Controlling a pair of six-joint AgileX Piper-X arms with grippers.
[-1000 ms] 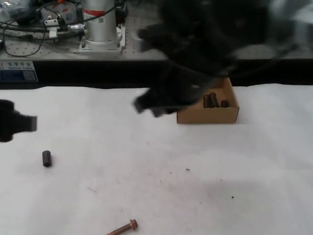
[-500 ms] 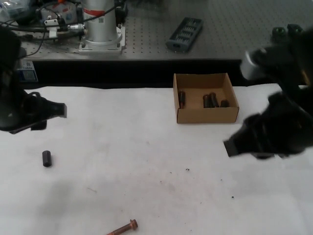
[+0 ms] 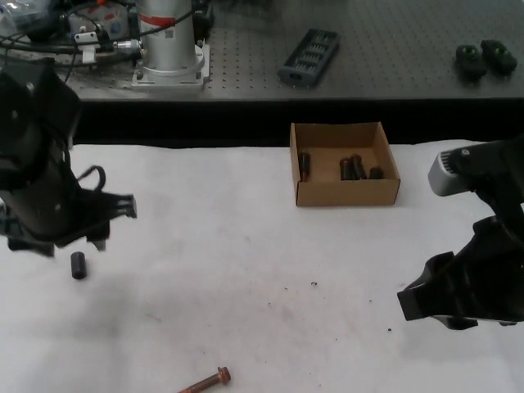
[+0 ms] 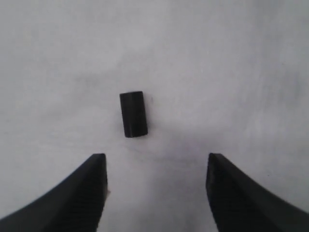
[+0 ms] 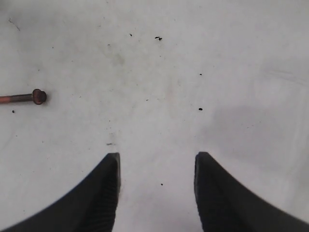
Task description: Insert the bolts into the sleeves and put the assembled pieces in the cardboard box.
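Observation:
A short black sleeve [image 3: 78, 265] lies on the white sheet at the left; in the left wrist view the sleeve [image 4: 133, 114] rests just beyond my open left gripper [image 4: 154, 166], apart from both fingers. The left arm [image 3: 49, 196] hovers right above it. A copper bolt [image 3: 205, 381] lies at the front edge, its head [image 5: 38, 96] off to one side of my open right gripper [image 5: 155, 164], which holds nothing. The right arm [image 3: 471, 270] is at the right. The cardboard box [image 3: 348, 193] at the back holds several dark assembled pieces [image 3: 354, 169].
A dark bench with a metal post [image 3: 168, 41], cables and a black rack [image 3: 309, 54] runs behind the white sheet. Two black knobs [image 3: 483, 57] sit at its far right. Small dark specks [image 3: 313, 284] dot the sheet.
The right arm has swung from over the box down to the right front. The left arm has come in from the left edge to just above the sleeve.

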